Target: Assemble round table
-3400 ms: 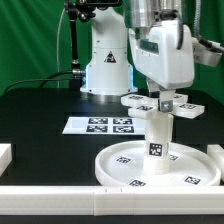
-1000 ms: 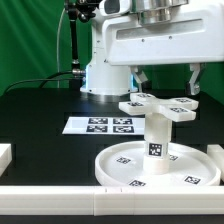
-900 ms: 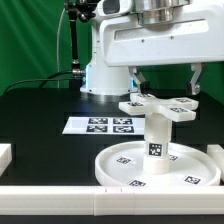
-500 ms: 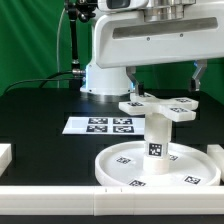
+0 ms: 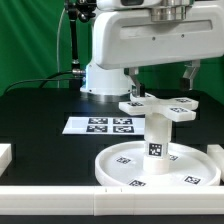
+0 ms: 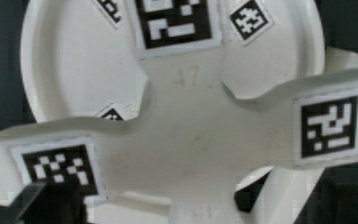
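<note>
In the exterior view the large round rimmed disc (image 5: 130, 166) lies flat at the front right. The short thick cylinder (image 5: 158, 136) stands upright on its middle. The cross-shaped piece (image 5: 160, 107) sits level on top of the cylinder. My gripper (image 5: 160, 78) hangs just above the cross, open wide and empty, with one fingertip at each side of it. In the wrist view the cross-shaped piece (image 6: 194, 130) fills the foreground with three tagged arms, and the disc (image 6: 87, 50) lies behind it. My fingertips show there at the bottom left and bottom right.
The marker board (image 5: 100, 125) lies on the black table to the exterior view's left of the disc. The white robot base (image 5: 105, 65) stands behind it. A white bar (image 5: 50, 200) runs along the front edge, with a white block (image 5: 5, 155) at the far left.
The gripper has turned about its axis since the earliest frame and its fingers have come off the cross piece. Over the last second it drifted slightly up.
</note>
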{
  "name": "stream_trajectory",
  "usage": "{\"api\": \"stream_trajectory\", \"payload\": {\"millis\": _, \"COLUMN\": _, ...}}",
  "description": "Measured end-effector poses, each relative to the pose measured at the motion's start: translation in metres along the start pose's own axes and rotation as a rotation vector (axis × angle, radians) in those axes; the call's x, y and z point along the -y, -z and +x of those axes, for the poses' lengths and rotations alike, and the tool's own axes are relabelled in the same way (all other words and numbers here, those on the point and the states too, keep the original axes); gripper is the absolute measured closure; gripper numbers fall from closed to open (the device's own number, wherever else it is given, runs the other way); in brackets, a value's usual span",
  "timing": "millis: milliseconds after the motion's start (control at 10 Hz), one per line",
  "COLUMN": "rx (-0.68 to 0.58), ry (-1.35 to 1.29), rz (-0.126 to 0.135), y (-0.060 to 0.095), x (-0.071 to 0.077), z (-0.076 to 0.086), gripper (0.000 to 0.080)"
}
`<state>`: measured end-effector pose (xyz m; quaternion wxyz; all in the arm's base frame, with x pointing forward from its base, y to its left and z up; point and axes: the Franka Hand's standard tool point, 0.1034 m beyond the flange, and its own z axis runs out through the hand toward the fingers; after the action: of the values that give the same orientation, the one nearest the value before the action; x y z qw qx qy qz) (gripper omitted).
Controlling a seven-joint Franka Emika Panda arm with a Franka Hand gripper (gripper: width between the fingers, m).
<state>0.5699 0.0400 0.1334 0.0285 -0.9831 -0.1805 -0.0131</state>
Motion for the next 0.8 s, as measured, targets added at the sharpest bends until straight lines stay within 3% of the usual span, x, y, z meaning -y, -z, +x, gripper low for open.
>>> {"api": "stream_trajectory", "payload": {"millis": 300, "rx": 0.033, "ry": 0.302, "rz": -0.033, "y": -0.0024, "x": -0.001, "z": -0.0003, "gripper": 0.0151}}
{"api": "stream_trajectory", "payload": {"millis": 800, "rx": 0.054, "ry": 0.619, "rz": -0.047, "y": -0.003, "x": -0.0038, "z": -0.0023, "gripper": 0.0151}}
